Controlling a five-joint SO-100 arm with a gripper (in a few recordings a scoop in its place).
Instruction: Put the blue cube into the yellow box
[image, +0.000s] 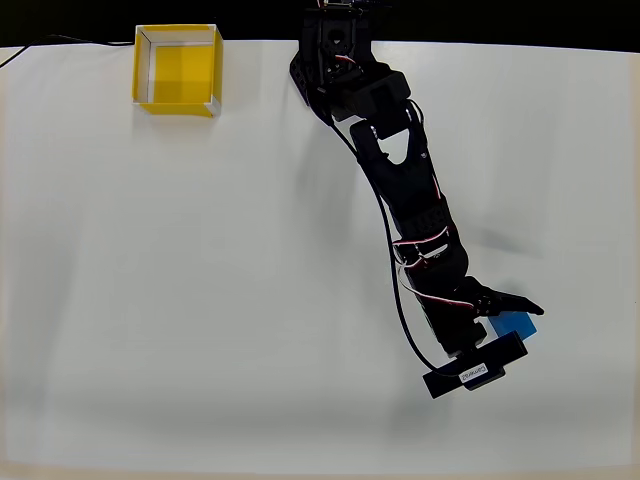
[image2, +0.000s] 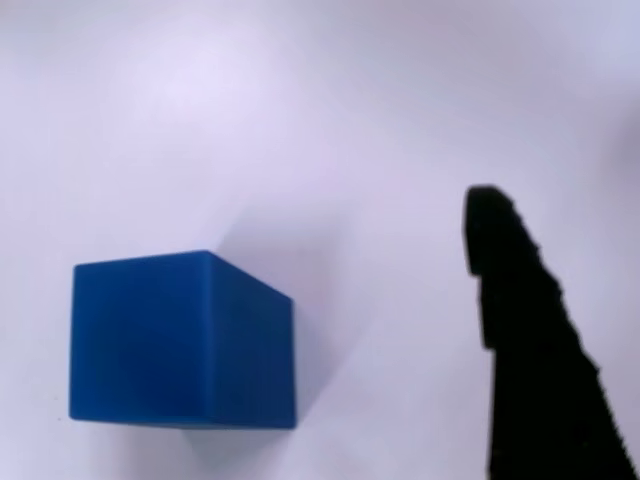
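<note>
— Where does your blue cube (image2: 180, 340) sit?

— On the white table (image: 200, 300), just under your gripper (image: 505, 315), well apart from the yellow box (image: 177, 70) at the far edge. Your fingers look spread, gripping nothing; one dark finger (image2: 520, 330) stands off to the cube's side.

— Your risk?

— If you close off-centre, you'd likely nudge the cube away. The table is plain and matte, with darkness behind it.

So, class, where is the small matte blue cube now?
In the overhead view the blue cube sits lower right on the white table, beside the black gripper.
</note>
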